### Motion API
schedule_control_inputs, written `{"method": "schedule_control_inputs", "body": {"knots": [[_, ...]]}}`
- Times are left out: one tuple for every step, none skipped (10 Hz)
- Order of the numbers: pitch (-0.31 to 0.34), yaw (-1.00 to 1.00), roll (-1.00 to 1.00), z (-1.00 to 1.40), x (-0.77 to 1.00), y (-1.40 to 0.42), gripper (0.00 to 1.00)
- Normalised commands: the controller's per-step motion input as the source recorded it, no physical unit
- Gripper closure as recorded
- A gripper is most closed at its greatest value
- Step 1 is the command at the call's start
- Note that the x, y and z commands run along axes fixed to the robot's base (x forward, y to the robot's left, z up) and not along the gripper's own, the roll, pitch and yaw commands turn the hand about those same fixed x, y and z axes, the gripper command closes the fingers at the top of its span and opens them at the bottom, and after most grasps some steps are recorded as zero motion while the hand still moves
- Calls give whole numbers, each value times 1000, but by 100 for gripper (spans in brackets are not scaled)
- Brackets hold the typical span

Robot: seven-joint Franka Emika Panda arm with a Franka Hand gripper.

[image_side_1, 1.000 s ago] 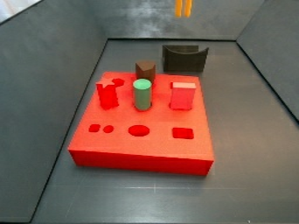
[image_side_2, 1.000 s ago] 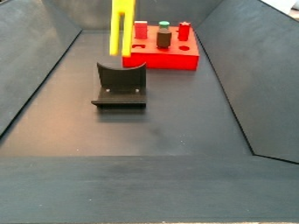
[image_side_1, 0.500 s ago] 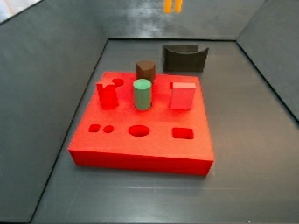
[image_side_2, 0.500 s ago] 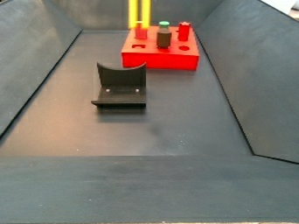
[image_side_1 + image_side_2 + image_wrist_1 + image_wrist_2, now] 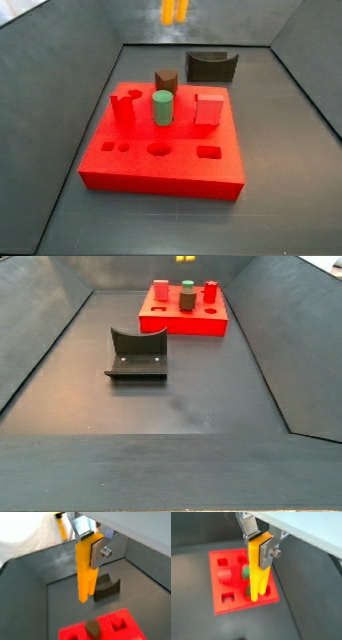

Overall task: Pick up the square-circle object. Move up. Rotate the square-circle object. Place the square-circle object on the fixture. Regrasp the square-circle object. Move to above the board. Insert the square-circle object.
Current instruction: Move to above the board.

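Observation:
The square-circle object [image 5: 84, 572] is a slim yellow-orange peg hanging upright. My gripper [image 5: 90, 544] is shut on its upper end, one silver finger [image 5: 99, 551] flat against its side. In a wrist view the square-circle object [image 5: 256, 572] hangs high over the red board [image 5: 219, 607], with the gripper [image 5: 260, 546] around its top. In a side view only the square-circle object's lower tip [image 5: 174, 11] shows at the upper edge, behind and above the board [image 5: 160, 170]; the gripper is out of frame there. The fixture [image 5: 211, 66] stands bare behind the board, and the fixture [image 5: 138, 354] also shows nearer.
On the board stand a green cylinder [image 5: 162, 107], a brown peg [image 5: 166, 80] and two red pegs [image 5: 123, 107] [image 5: 209, 108]. Its front row has a round hole [image 5: 159, 150] and a square hole [image 5: 210, 153]. Sloping dark walls enclose the floor [image 5: 174, 406].
The gripper has carried the yellow-orange peg up and away from the fixture toward the board. It has nearly left the top of both side views.

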Motion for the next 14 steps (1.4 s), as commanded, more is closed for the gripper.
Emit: {"method": "schedule_control_inputs", "body": {"knots": [[-40,1000,-245,267,-247,-787,100],[-52,1000,-238,172,-149,-500,100],[-70,1000,-227,99,-64,-237,100],[-84,1000,-216,71,-35,-120,100],[-104,1000,-205,43,-23,-54,100],[-119,1000,-200,25,-22,-23,100],[-144,1000,-192,11,-27,-8,100],[-167,1000,-184,2,-33,3,100],[-193,1000,-176,1,-46,8,100],[-222,1000,-170,3,-56,15,100],[-267,1000,-156,-9,-58,18,100],[-303,1000,-146,-2,-57,15,100],[-263,764,-103,-3,-55,15,100],[-184,435,-54,-5,-44,11,100]]}}
